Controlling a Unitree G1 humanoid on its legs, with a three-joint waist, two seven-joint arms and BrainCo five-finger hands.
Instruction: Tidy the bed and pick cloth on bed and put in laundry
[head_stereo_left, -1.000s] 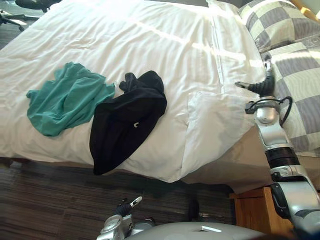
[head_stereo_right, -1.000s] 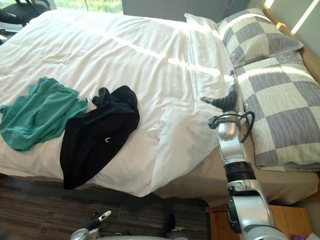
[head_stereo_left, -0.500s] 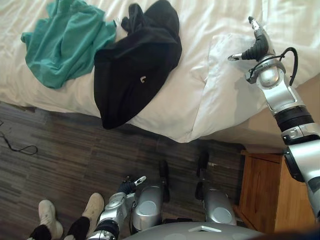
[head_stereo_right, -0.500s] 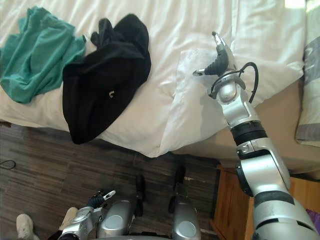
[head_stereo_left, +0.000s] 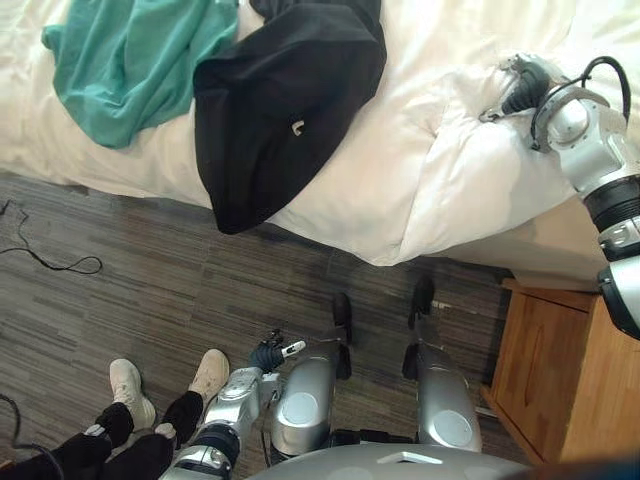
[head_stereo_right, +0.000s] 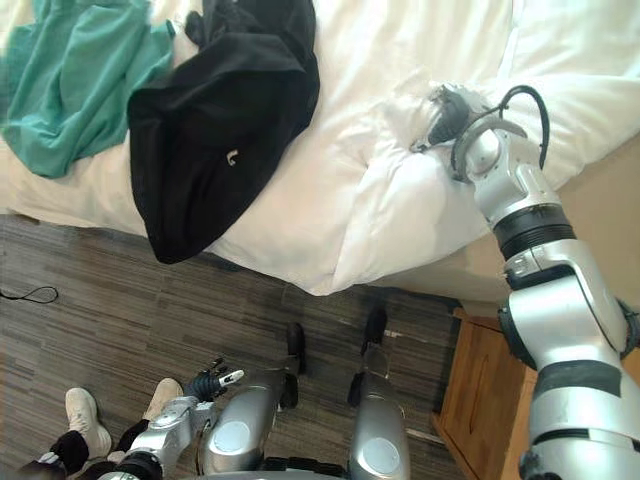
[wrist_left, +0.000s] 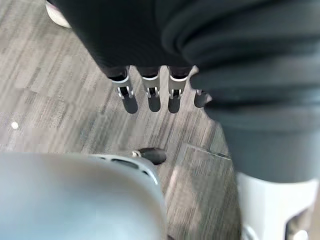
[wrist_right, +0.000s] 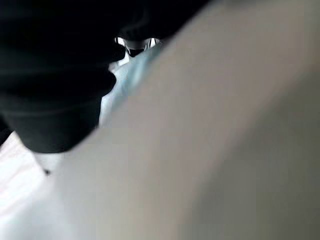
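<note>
right arm (head_stereo_right: 520, 200): is showing silver-grey shells, black bands at the joints | right hand (head_stereo_right: 447, 108): is wearing a dark ribbed cover | left arm (head_stereo_left: 222, 412): is showing silver-grey, one black band | left hand (head_stereo_left: 268, 354): is showing silver fingers (wrist_left: 150, 97) with dark tips below a dark ribbed cover

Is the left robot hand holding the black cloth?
No, the left robot hand hangs low over the floor, holding nothing, while the black cloth lies on the bed.
</note>
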